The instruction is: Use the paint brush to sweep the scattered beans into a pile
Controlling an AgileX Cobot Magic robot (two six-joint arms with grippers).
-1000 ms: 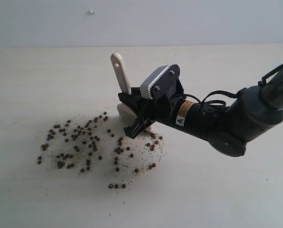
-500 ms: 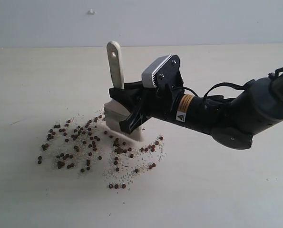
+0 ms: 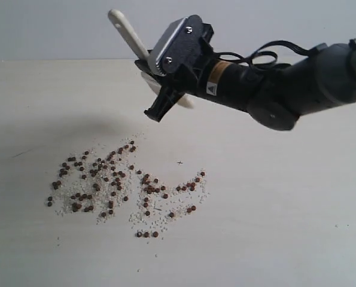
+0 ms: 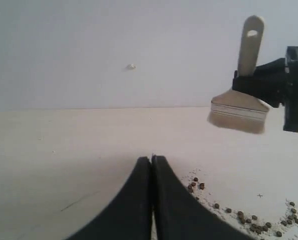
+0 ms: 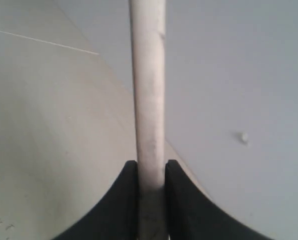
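Note:
The paint brush (image 3: pixel 127 33) hangs in the air above the table's far side, handle tilted up and to the left. My right gripper (image 3: pixel 149 84) is shut on its pale handle (image 5: pixel 149 90), one black finger on each side (image 5: pixel 152 167). In the left wrist view the brush (image 4: pixel 239 107) shows its silver band and off-white bristles clear of the table. The beans (image 3: pixel 100 179) lie scattered in two loose patches, the second one (image 3: pixel 166 197) to the right, mixed with fine white grains. No dense pile shows. My left gripper (image 4: pixel 152 159) is shut and empty, high over the table.
The pale wooden table (image 3: pixel 273 215) stretches out on all sides of the beans. A grey wall (image 3: pixel 46 30) rises behind its far edge. The right arm (image 3: pixel 285 89) reaches in from the right, above the table.
The right gripper has lifted the brush off the table, up and slightly left, away from the beans. The beans on the right were pushed a little during the stroke. The left gripper stays shut.

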